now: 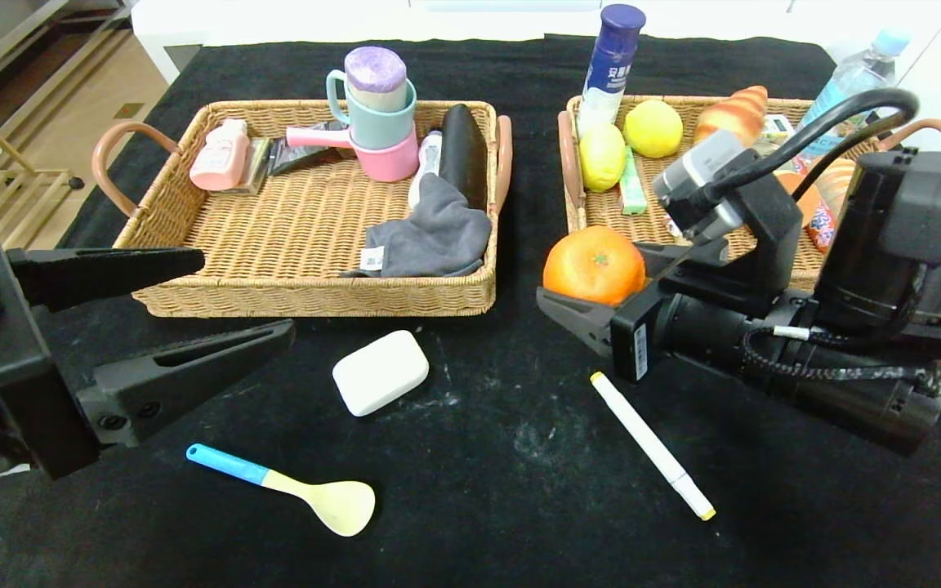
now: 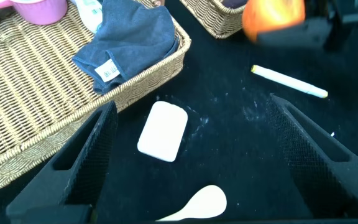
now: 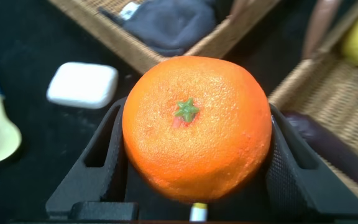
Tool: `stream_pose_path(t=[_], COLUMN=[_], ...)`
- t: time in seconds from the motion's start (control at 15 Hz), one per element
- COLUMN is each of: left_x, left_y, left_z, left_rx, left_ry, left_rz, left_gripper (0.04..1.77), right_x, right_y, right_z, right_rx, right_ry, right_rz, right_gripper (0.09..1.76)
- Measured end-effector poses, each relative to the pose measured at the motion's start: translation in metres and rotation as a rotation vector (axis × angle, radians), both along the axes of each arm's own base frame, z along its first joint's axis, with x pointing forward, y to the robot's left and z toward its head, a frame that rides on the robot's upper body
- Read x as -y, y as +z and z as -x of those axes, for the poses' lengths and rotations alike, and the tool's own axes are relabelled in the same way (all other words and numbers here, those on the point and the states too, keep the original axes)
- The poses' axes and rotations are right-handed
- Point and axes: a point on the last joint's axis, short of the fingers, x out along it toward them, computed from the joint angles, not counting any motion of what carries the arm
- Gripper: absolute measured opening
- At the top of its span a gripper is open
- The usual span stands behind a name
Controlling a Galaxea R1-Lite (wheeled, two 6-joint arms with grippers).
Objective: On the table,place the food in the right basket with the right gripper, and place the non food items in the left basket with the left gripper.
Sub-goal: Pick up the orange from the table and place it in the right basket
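My right gripper [image 1: 593, 287] is shut on an orange [image 1: 594, 265] and holds it above the table, just in front of the right basket's [image 1: 801, 269] near left corner. The orange [image 3: 196, 127] fills the right wrist view between the fingers. My left gripper [image 1: 225, 298] is open and empty at the front left, in front of the left basket [image 1: 315, 298]. On the black cloth lie a white soap bar [image 1: 380, 371], a white marker [image 1: 652, 445] and a blue-handled spoon [image 1: 287, 487]. The soap bar [image 2: 163, 130] lies between the left fingers in the left wrist view.
The left basket holds stacked cups [image 1: 381, 114], a pink bottle [image 1: 221, 155], a grey cloth [image 1: 430, 233] and a black case [image 1: 462, 151]. The right basket holds lemons [image 1: 652, 128], a croissant [image 1: 732, 114] and a blue-capped bottle [image 1: 611, 65]. A water bottle [image 1: 854, 77] stands behind.
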Motion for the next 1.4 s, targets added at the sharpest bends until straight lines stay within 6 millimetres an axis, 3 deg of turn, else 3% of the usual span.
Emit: stream_pose_path(t=[0.53,0.93,1.4], left_x=[0.000,0.000,0.000], left_y=[0.000,0.000,0.000], left_z=[0.000,0.001,0.001], left_rx=[0.001,0.002,0.002], left_ry=[0.000,0.000,0.000], left_rz=[0.001,0.001,0.001], left_gripper=[1.72,1.72,1.72], right_x=[0.050,0.086,0.109], right_y=[0.031,0.040,0.045], right_z=[-0.031,-0.050,-0.077], right_rx=[0.081,0.072,0.068], right_ry=[-0.193,-0.325,-0.418], right_rz=[-0.059,-0.045,-0.043], right_gripper=[1.25,1.25,1.25])
